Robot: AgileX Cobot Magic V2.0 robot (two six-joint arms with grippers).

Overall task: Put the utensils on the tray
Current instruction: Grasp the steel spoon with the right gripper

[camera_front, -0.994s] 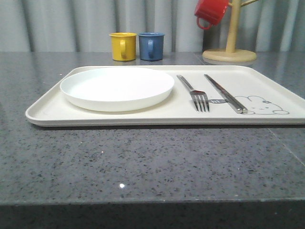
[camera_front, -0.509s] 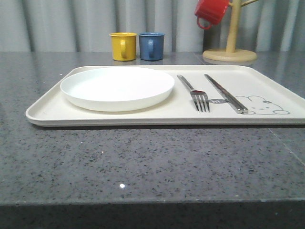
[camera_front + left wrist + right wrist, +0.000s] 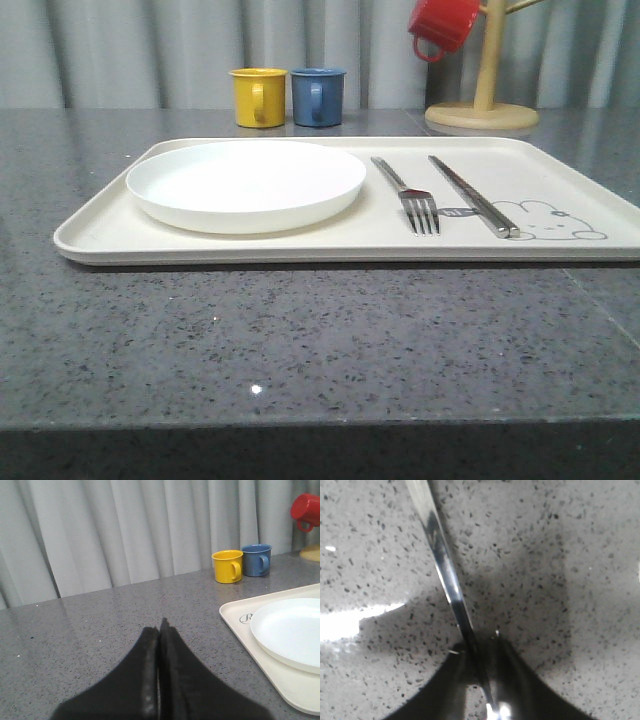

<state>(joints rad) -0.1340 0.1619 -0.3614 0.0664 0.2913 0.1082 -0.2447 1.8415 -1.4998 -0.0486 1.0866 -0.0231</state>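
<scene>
The cream tray (image 3: 90, 235) lies across the grey counter. On it sit the white plate (image 3: 245, 180), the fork (image 3: 420, 210) and the pair of chopsticks (image 3: 470, 195) next to the rabbit drawing. My left gripper (image 3: 160, 625) is shut with nothing in it, above the counter beside the tray's (image 3: 235, 617) corner and the plate (image 3: 290, 630). My right gripper (image 3: 480, 642) is closing on a thin shiny metal handle, the spoon (image 3: 442, 565), close over the speckled counter. The spoon's bowl is out of view.
A yellow mug (image 3: 258, 97) and a blue mug (image 3: 318, 96) stand behind the tray. A red mug (image 3: 443, 25) hangs on a wooden mug tree (image 3: 482, 115) at the back right. Bare counter stretches in front of the tray.
</scene>
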